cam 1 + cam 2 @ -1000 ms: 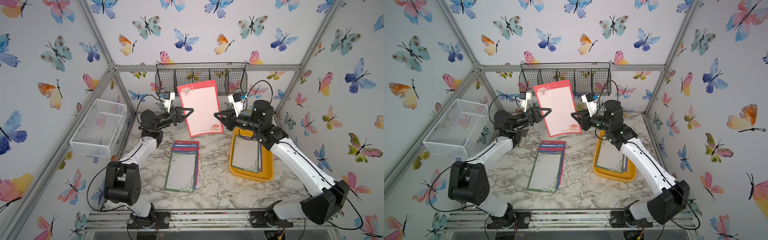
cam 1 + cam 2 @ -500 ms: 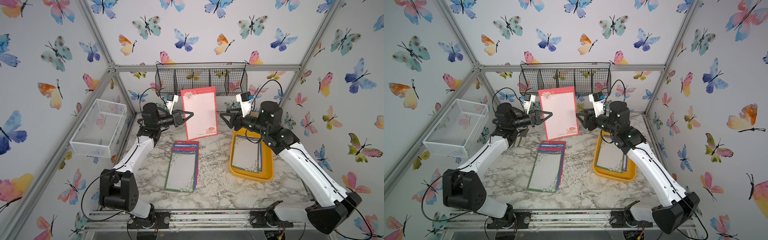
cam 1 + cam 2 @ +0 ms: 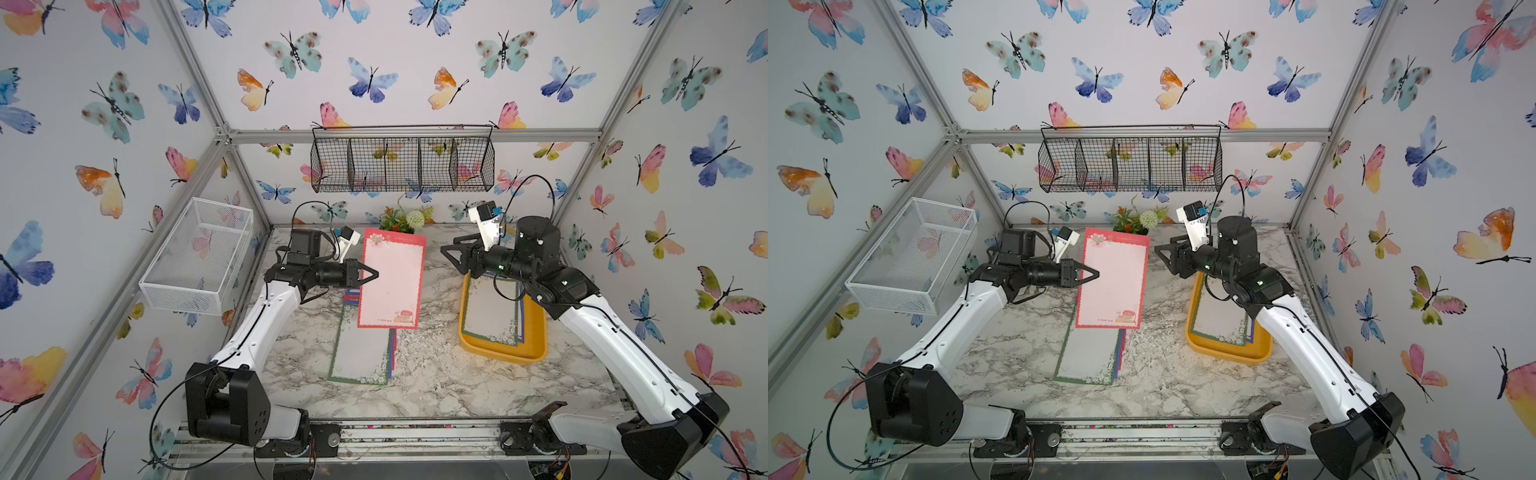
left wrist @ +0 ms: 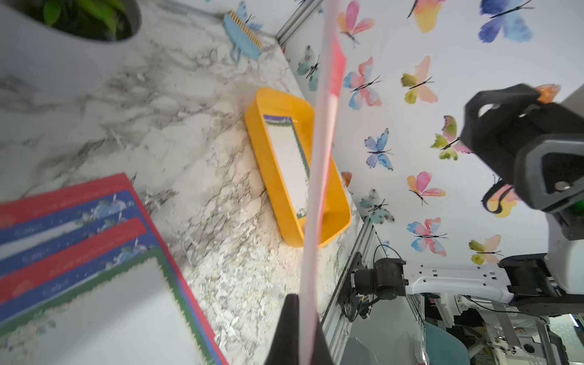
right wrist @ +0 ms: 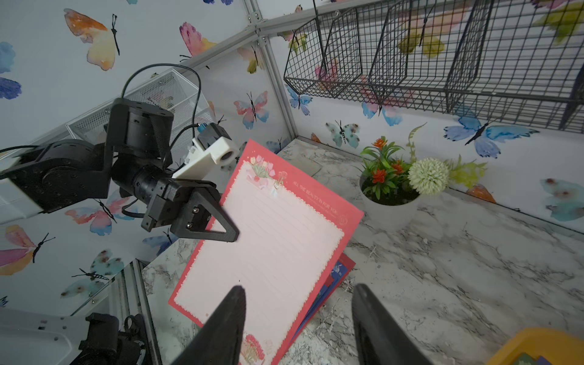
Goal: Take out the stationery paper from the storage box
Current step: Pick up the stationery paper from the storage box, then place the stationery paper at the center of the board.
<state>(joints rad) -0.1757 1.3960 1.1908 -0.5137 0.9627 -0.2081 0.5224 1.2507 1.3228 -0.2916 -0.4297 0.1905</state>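
Butterfly-papered walls (image 3: 415, 62) enclose a marble tabletop (image 3: 436, 374) bearing the yellow storage box (image 3: 498, 353).

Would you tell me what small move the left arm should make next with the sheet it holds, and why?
Probably lower the red-bordered sheet onto the pile and let go. The left jaws pinch its edge in the air above that pile, and the right jaws stand open, clear of it.

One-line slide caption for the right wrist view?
Left gripper shut on a red-bordered pale pink letter sheet, tilted above the marble tabletop; right gripper open in foreground, white flower pot behind.
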